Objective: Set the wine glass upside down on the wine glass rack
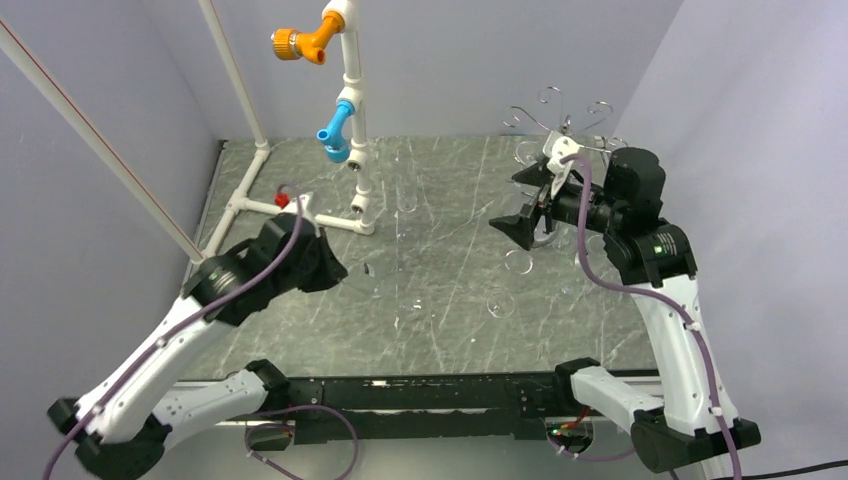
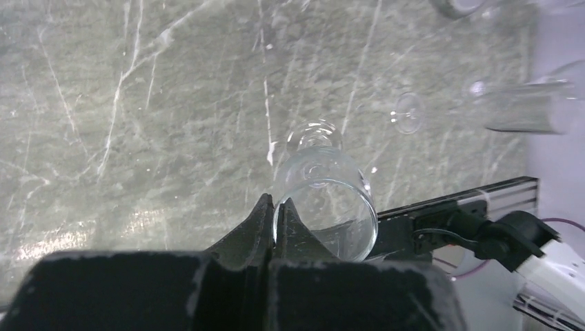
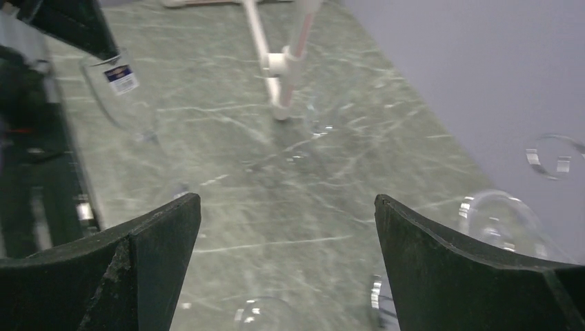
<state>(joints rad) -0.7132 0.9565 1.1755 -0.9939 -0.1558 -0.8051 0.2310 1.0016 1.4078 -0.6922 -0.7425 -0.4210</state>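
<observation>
Pickup step: left claw [image 2: 274,204] pinches shut on the wine glass [image 2: 331,186] rim, well above the counter [image 1: 450,250]. Right claw [image 3: 286,200] gapes empty by the far wine glass rack [image 1: 566,123]; a careful lift and flip should follow.

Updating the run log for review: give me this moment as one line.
left tool: shut on wine glass rim | right tool: open, empty, near wine glass rack

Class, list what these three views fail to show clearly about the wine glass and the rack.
Left wrist view: wine glass rim partly hidden behind the left gripper.
Top view: the glass too transparent to trace.
Top view: wine glass rack post and base hidden behind the right arm.
</observation>
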